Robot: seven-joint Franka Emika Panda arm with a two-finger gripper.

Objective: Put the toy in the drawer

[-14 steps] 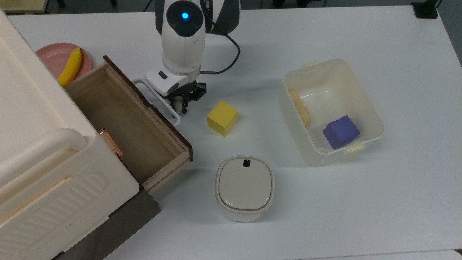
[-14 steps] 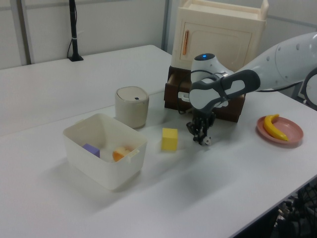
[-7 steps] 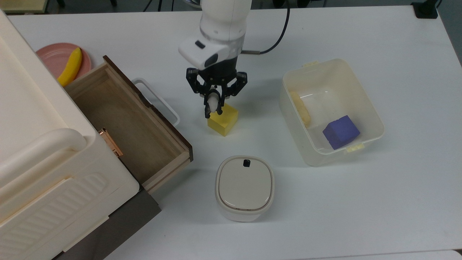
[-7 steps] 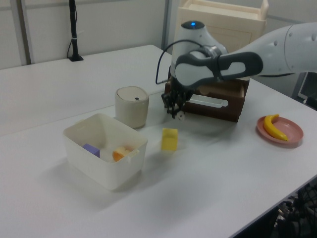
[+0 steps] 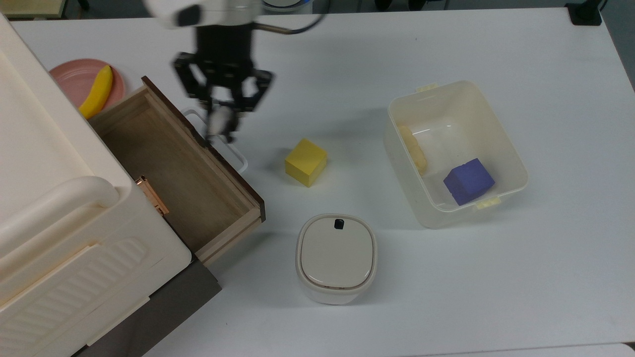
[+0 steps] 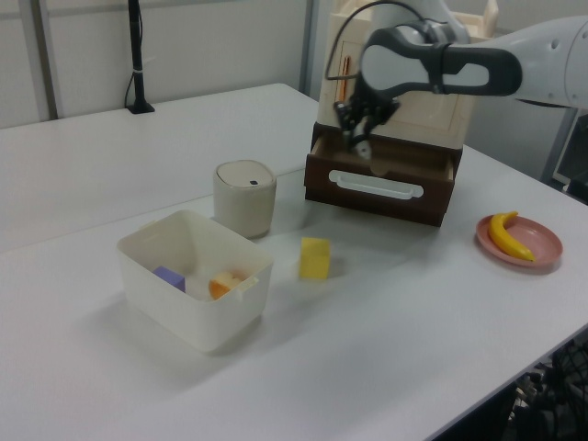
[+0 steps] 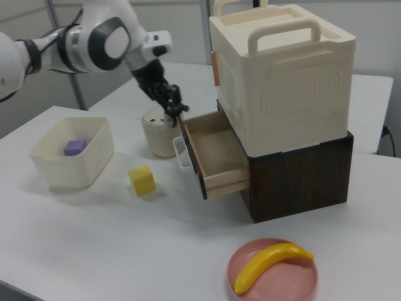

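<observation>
We saw the hand (image 5: 220,130) above the front edge of the open wooden drawer (image 5: 173,171), just over its white handle (image 5: 233,153) in the top view. A small pale toy (image 5: 218,121) sat clamped between its fingers, held in the air and not yet inside the drawer. In the left view the hand (image 6: 360,147) hung above the drawer front (image 6: 381,188), and in the right view the hand (image 7: 173,113) stood at the drawer's (image 7: 213,157) far left corner.

The drawer's inside looked bare wood. It belonged to a dark brown cabinet (image 7: 301,172) with a cream case (image 7: 282,81) stacked on top.

On the white tabletop (image 5: 446,277), a yellow cube (image 5: 306,162) lay to the top view's right of the drawer, well apart from the hand. Nearer the top view's lower edge stood a cream lidded canister (image 5: 336,258). Farther to the top view's right, a translucent bin (image 5: 516,163) held a purple block (image 5: 469,181) and a pale orange piece (image 5: 413,148). A banana (image 5: 96,92) lay on a pink plate (image 5: 74,77) beside the cabinet.
</observation>
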